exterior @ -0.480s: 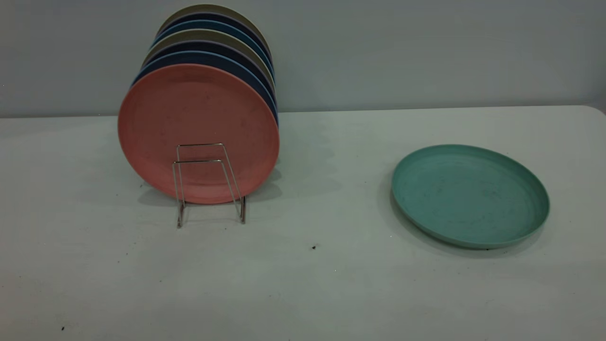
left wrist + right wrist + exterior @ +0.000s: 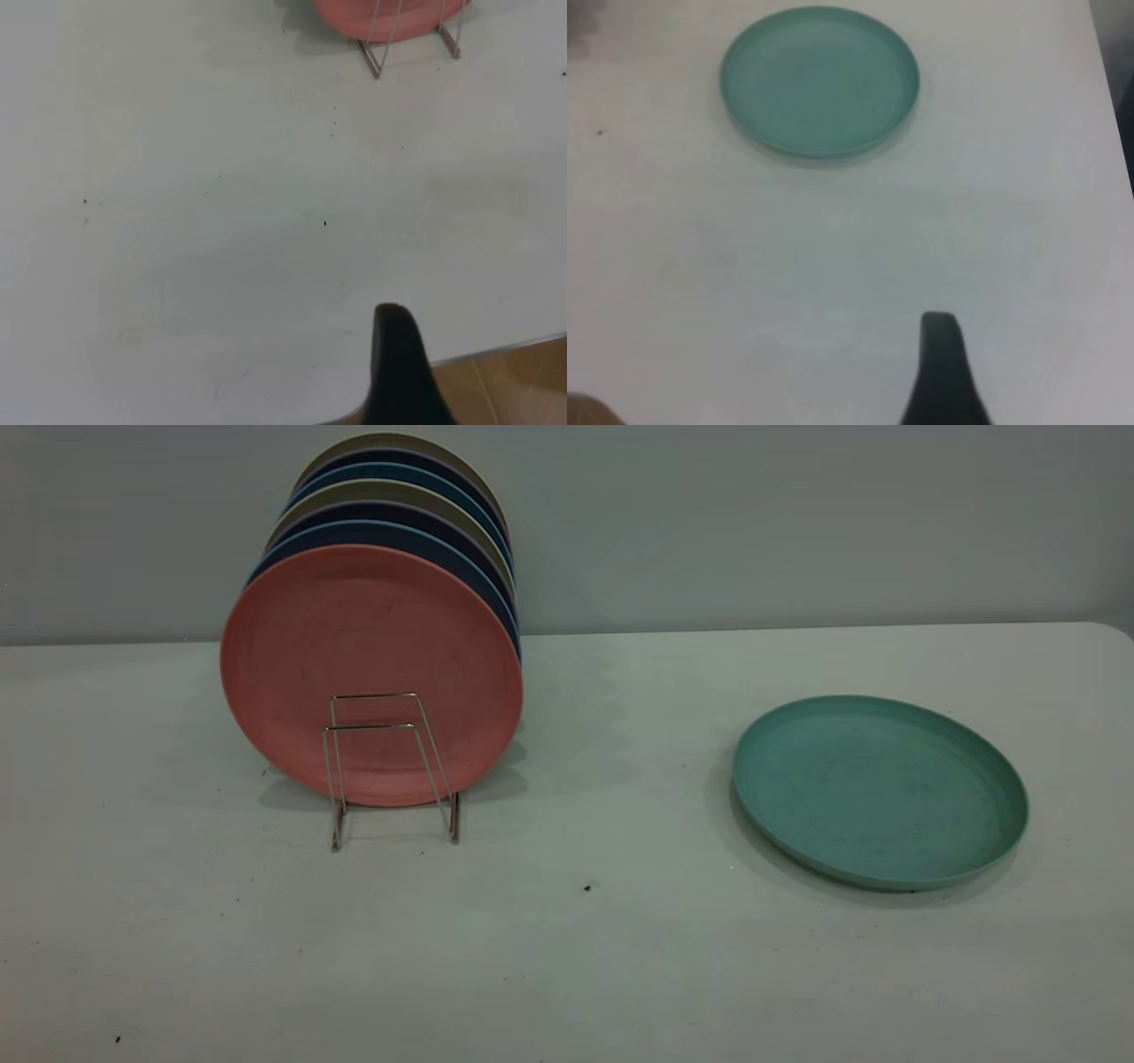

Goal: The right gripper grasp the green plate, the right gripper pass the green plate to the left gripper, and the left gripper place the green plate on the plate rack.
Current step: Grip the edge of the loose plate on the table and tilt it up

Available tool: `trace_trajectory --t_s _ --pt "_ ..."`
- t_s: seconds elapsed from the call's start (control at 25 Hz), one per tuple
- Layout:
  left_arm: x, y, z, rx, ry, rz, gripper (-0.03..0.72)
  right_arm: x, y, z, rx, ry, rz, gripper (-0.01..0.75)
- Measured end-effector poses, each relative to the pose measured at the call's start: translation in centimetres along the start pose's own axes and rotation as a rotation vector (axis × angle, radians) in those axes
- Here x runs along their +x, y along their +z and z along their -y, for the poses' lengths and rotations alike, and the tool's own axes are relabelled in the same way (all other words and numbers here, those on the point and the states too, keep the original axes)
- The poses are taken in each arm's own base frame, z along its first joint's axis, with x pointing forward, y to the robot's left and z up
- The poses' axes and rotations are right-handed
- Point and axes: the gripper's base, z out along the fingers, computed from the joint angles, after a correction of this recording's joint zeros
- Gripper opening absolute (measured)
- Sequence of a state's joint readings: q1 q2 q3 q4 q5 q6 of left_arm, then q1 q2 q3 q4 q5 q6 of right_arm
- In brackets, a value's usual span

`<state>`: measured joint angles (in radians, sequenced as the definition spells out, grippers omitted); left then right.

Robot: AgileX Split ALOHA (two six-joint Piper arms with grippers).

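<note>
The green plate (image 2: pixel 880 791) lies flat on the white table at the right; it also shows in the right wrist view (image 2: pixel 819 81). The plate rack (image 2: pixel 392 769) stands at the left, its two front wire loops bare in front of a salmon-pink plate (image 2: pixel 370 675). The rack's feet show in the left wrist view (image 2: pixel 412 40). Neither gripper is in the exterior view. Only a black part of my left gripper (image 2: pixel 396 354) shows, over the table's near edge, far from the rack. Only a black part of my right gripper (image 2: pixel 941 363) shows, well short of the green plate.
Several more plates (image 2: pixel 399 505), dark blue, blue and olive, stand upright in the rack behind the pink one. The grey wall runs behind the table. The table's edge and brown floor (image 2: pixel 514 372) show in the left wrist view.
</note>
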<state>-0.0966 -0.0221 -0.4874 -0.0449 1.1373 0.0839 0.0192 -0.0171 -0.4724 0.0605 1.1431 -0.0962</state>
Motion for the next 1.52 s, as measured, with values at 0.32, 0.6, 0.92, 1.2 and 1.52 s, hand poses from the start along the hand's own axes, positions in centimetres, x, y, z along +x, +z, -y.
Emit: trace_trajectory --t_s 0.32,0.6,0.92,1.2,1.52 --pt "0.00 0.00 0.00 0.000 0.000 0.000 0.497 0.00 0.00 0.00 0.000 0.000 0.000 0.554" --pt "0.00 0.00 0.00 0.000 0.000 0.000 0.497 0.00 0.00 0.00 0.000 0.000 0.000 0.554" --pt "0.00 0.00 0.00 0.000 0.000 0.000 0.497 0.00 0.00 0.00 0.000 0.000 0.000 0.554" --pt "0.00 0.00 0.00 0.000 0.000 0.000 0.497 0.00 0.00 0.01 0.001 -0.005 0.000 0.554" --pt "-0.60 -0.23 -0.07 -0.007 0.004 0.046 0.497 -0.51 -0.28 0.03 0.004 -0.047 0.038 0.538"
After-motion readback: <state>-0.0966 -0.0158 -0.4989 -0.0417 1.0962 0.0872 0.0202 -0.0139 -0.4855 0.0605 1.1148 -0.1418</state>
